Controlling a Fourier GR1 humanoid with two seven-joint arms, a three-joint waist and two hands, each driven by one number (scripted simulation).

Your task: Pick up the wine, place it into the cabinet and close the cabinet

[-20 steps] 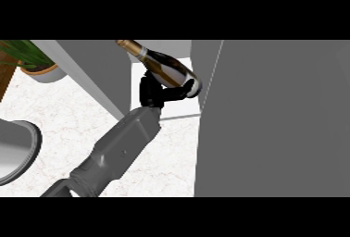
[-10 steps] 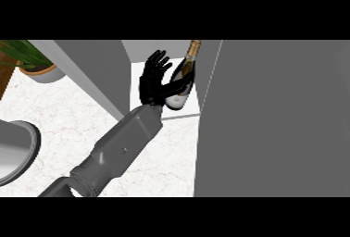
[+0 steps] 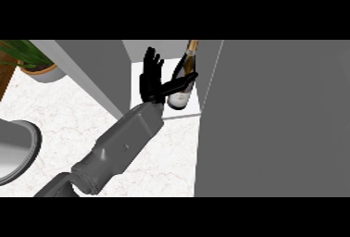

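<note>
left hand [image 3: 154, 84] – fingers straight, spread | wine [image 3: 182, 88] upright just right of it, in cabinet [image 3: 164, 51] | marbled tabletop [image 3: 61, 115] below-left – potted plant [image 3: 31, 60] far left

White marbled counter [image 3: 61, 115]. Potted plant [image 3: 31, 60] at upper left. Grey rounded object [image 3: 14, 150] at left edge, possibly a bowl. Even lighting.

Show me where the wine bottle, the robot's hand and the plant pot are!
wine bottle [image 3: 180, 95]: head view, on its pale label.
left hand [image 3: 152, 85]: head view, on the black palm.
plant pot [image 3: 46, 72]: head view, on its pale outer wall.
</note>
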